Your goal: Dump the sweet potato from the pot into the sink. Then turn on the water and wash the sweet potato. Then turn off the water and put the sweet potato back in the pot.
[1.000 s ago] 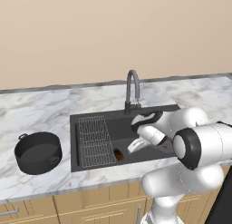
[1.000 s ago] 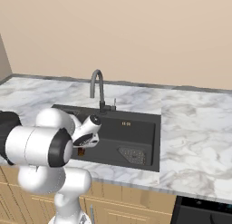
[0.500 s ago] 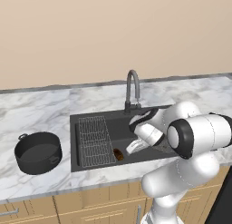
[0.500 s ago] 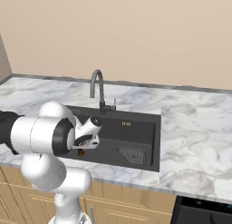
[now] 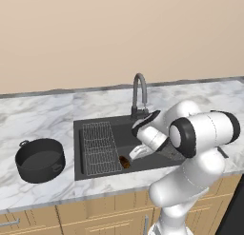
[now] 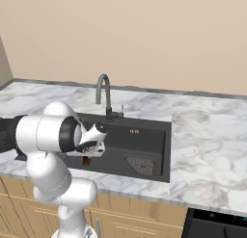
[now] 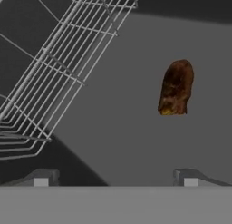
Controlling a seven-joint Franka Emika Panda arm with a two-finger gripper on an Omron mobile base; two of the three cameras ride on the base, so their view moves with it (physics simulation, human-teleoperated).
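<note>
The tool point(image 7: 116, 177) is held low inside the sink point(image 5: 157, 161), its fingertips point(image 7: 41, 178) spread wide with nothing between them. In the hand view the sweet potato point(image 7: 176, 87) is seen ahead of the tool and off toward the side of one fingertip, lying on the bare dark sink floor, apart from both tips. The wire rack point(image 7: 54, 69) is seen ahead on the other side, its edge near the potato but not touching it. From the left base view the potato point(image 5: 125, 161) lies just beside the tool point(image 5: 135, 154), on the open floor of the basin and next to the rack point(image 5: 99, 147). The faucet point(image 5: 138, 93) stands behind the tool at the back rim of the sink. The pot point(image 5: 40, 159) is set upright on the marble worktop point(image 5: 43, 115), well away from the tool, beyond the rack end of the sink.
</note>
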